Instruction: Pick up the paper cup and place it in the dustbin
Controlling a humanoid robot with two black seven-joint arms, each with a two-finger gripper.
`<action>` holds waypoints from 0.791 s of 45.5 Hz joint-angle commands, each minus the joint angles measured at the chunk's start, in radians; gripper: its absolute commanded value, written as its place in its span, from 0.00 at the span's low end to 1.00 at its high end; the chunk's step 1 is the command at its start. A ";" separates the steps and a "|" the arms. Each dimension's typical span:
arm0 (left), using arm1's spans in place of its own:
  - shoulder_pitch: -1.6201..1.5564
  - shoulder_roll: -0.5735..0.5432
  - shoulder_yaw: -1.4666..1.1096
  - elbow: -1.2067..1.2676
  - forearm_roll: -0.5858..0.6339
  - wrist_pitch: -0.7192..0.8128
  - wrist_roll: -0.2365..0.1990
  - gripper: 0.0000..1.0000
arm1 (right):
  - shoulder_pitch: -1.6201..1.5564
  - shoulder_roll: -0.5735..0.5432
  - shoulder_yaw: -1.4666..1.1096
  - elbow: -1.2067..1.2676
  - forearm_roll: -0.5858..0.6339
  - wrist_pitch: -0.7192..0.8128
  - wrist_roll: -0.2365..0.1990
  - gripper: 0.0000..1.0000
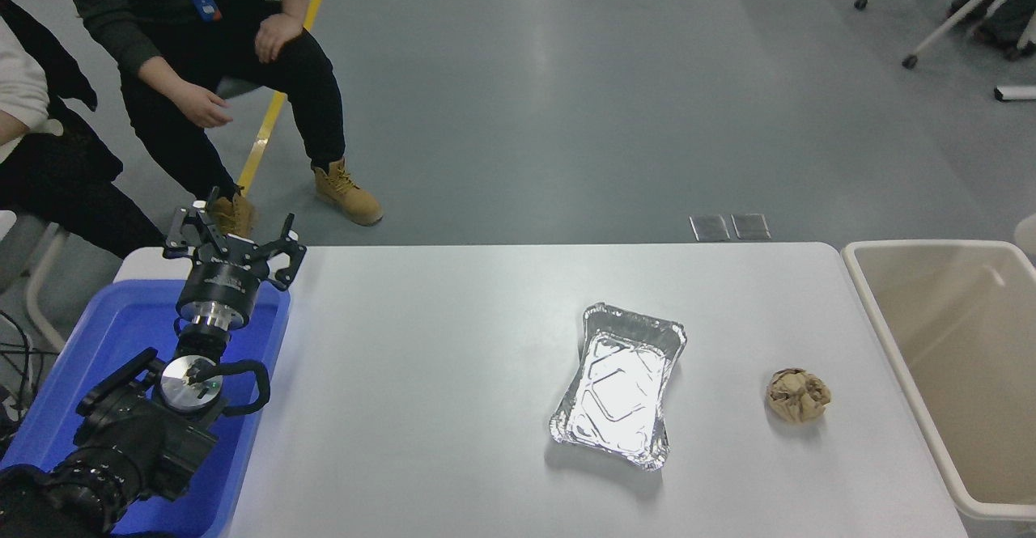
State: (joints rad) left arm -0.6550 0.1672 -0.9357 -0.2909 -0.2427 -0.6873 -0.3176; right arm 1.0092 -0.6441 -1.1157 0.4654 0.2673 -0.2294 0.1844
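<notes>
The dustbin (pixel 931 244) stands against the right end of the worktop (pixel 445 344). It is a large cream plastic tub with a thick rounded rim and smooth sloping walls, and its inside shows bare. At the picture's right edge, just above the bin's far corner, is a pale rounded sliver (pixel 1029 233); it is cut off by the frame, and I cannot tell whether it is the paper cup. On the matte white worktop near the bin lies a crumpled brown paper ball (pixel 798 395), creased and roughly round. To its left, apart from it, is a shallow rectangular foil tray (pixel 619 384), shiny with a crinkled rim and embossed floor, set at a slight angle. At the left end is a glossy blue plastic tray (pixel 121 328). Above it the left gripper (pixel 235 226) rests on its black arm, its fingers spread wide and holding nothing. Beyond the table's far left corner a person (pixel 202 36) in dark clothes and tan boots sits on the grey floor side, with another dark-clothed person partly visible at the left edge.
</notes>
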 commanded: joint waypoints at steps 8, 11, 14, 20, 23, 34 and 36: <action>0.000 0.000 0.000 0.001 0.000 0.000 0.000 0.99 | -0.342 0.040 0.355 -0.125 -0.007 -0.088 0.000 0.00; 0.000 0.000 0.000 0.001 0.000 0.000 0.000 0.99 | -0.359 0.053 0.363 -0.142 -0.014 -0.090 0.000 0.00; 0.000 0.000 0.000 -0.001 0.000 0.000 0.000 0.99 | -0.362 0.061 0.364 -0.142 -0.014 -0.090 0.000 0.00; 0.000 0.000 0.000 -0.001 0.000 0.000 0.000 0.99 | -0.365 0.076 0.364 -0.142 -0.014 -0.091 0.000 0.00; 0.000 0.000 0.000 -0.001 0.000 0.000 0.000 0.99 | -0.365 0.083 0.370 -0.142 -0.013 -0.091 0.000 0.00; 0.000 0.000 0.000 -0.001 0.000 0.000 0.000 0.99 | -0.350 0.084 0.419 -0.133 -0.014 -0.087 0.000 1.00; 0.000 0.000 0.000 -0.001 0.000 0.000 0.000 0.99 | -0.348 0.084 0.419 -0.131 -0.014 -0.084 0.000 1.00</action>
State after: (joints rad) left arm -0.6550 0.1672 -0.9357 -0.2907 -0.2423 -0.6871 -0.3175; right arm 0.6613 -0.5683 -0.7292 0.3308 0.2542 -0.3179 0.1841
